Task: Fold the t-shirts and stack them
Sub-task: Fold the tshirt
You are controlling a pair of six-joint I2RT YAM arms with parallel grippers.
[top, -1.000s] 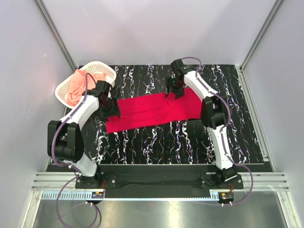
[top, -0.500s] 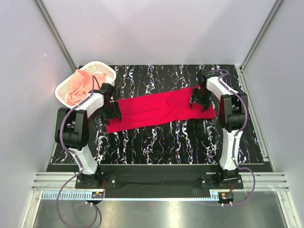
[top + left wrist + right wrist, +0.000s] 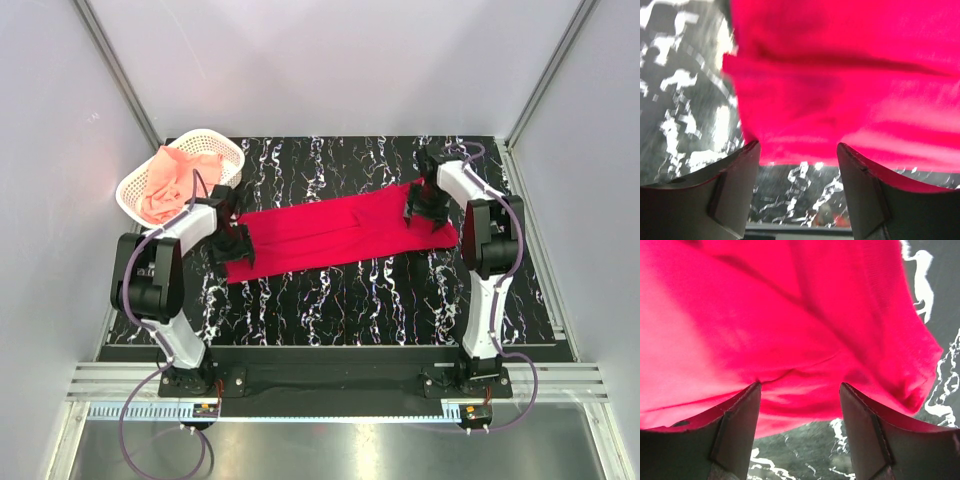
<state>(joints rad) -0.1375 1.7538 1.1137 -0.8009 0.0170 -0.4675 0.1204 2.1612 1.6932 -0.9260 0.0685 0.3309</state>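
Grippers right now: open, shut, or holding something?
Left gripper: open, over one end of the crimson t-shirt, gripping nothing.
Right gripper: open, over its other end, gripping nothing.

A black table top [image 3: 350,290] veined with white filled the middle; plain pale grey walls closed it in at the left [image 3: 50,200], far [image 3: 330,60] and right [image 3: 600,200]; aluminium posts [image 3: 115,70] ran up the far corners; a ribbed aluminium rail [image 3: 340,385] crossed the near edge, with a shiny metal sheet [image 3: 340,445] nearer; the light was even and soft.
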